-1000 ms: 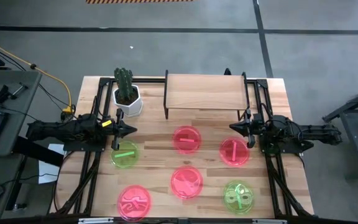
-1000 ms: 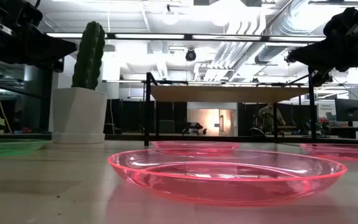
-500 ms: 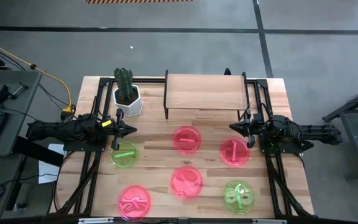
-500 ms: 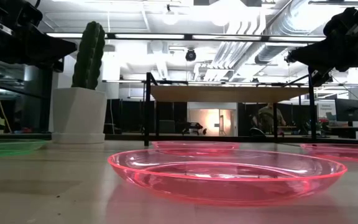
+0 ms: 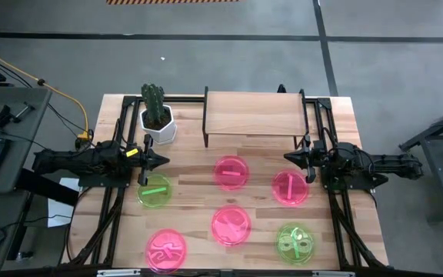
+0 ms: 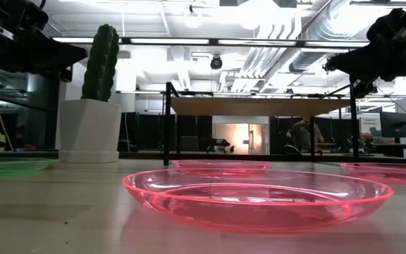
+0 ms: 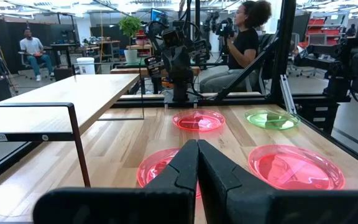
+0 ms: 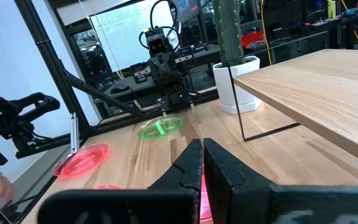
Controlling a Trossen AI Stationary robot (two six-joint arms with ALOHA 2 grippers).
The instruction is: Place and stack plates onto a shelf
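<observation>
A wooden table [image 5: 344, 115] seen from above, with a low light-wood shelf [image 5: 252, 113] on thin black legs standing at its far edge. The shelf top is bare; no plate rests on it.

Six small see-through plates lie flat on the table in front of the shelf, all apart from one another. Nearest the shelf, just in front of its middle, is a pink plate [image 5: 231, 171]. In front of the shelf's right end is a second pink plate [image 5: 290, 188]. In front of the shelf and off past its left end is a green plate [image 5: 154, 191]. Farther from the shelf, a third pink plate [image 5: 231, 225] lies in line with its middle, a fourth pink plate [image 5: 164, 250] sits toward the left near the table's front edge, and a second green plate [image 5: 294, 242] sits toward the right near that edge.

A cactus in a white pot [image 5: 158, 119] stands just beside the shelf's left end.

The left gripper [image 5: 162, 161] hangs above the table, in front of the cactus pot and left of the shelf, close to the nearer green plate. Its fingers are pressed together and hold nothing. The right gripper [image 5: 288, 157] hangs in front of the shelf's right end, near the second pink plate. Its fingers are also pressed together and empty. The two grippers point toward each other.
</observation>
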